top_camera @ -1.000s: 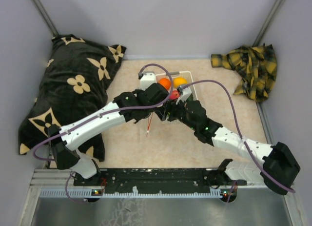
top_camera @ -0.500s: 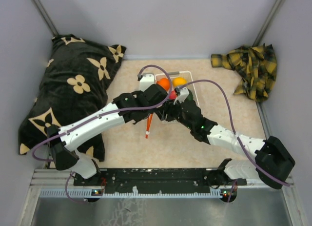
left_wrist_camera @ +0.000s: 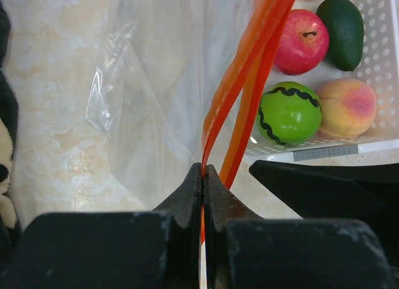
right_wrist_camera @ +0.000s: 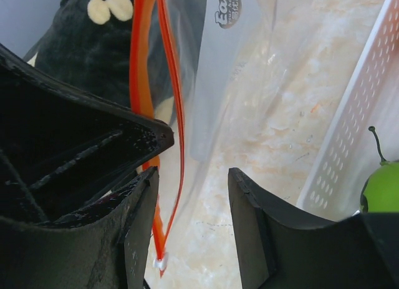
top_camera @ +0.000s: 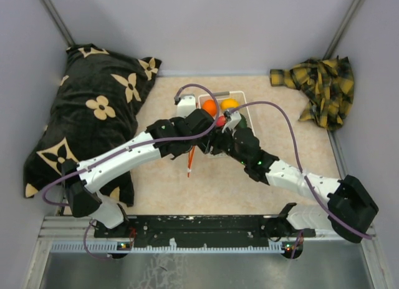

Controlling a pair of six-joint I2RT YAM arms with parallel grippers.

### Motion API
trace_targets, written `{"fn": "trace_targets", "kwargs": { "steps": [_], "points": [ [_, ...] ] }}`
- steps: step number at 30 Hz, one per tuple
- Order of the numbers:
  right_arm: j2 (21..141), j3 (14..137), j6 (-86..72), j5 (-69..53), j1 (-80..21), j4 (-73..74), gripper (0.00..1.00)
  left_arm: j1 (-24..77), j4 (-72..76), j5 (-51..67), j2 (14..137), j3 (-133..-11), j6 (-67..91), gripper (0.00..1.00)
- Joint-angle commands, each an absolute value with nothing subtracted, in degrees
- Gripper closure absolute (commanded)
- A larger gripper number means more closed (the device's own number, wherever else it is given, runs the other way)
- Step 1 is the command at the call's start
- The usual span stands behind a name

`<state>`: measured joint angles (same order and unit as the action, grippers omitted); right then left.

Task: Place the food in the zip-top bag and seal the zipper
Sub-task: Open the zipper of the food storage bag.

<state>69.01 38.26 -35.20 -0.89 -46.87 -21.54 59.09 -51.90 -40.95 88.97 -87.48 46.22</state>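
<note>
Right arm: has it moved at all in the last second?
Yes. The right arm has slid slightly left and farther out from its base, so its wrist now covers a little more of the white basket.

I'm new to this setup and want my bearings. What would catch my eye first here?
The bright red-orange zipper of the clear zip-top bag, pinched in the shut left gripper at mid-table, with the right gripper open beside it. Just beyond, a white basket holds colourful toy fruit, including a red apple and green lime. A black flowered pillow fills the left side.
</note>
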Motion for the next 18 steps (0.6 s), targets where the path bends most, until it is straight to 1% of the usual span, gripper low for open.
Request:
{"fn": "trace_targets", "kwargs": {
  "steps": [1, 8, 14, 18],
  "points": [
    [66.41, 38.88, -35.86, -0.84, -47.29, -25.82, 0.51, 58.97, -51.74, -42.08, 89.6, -87.48, 47.12, 1.0],
    [68.35, 37.79, -35.87, 0.29, -47.29, -28.05, 0.51, 58.97, -50.88, -40.8, 88.17, -87.84, 46.21, 1.0],
    [71.06, 36.43, -35.88, 0.8, -47.26, -31.62, 0.54, 58.98, -47.22, -37.37, 85.06, -84.87, 44.92, 1.0],
    [72.18, 36.99, -35.66, -0.9, -47.3, -32.6, 0.56, 58.97, -45.15, -36.19, 83.3, -82.72, 44.44, 1.0]
  ]
}}
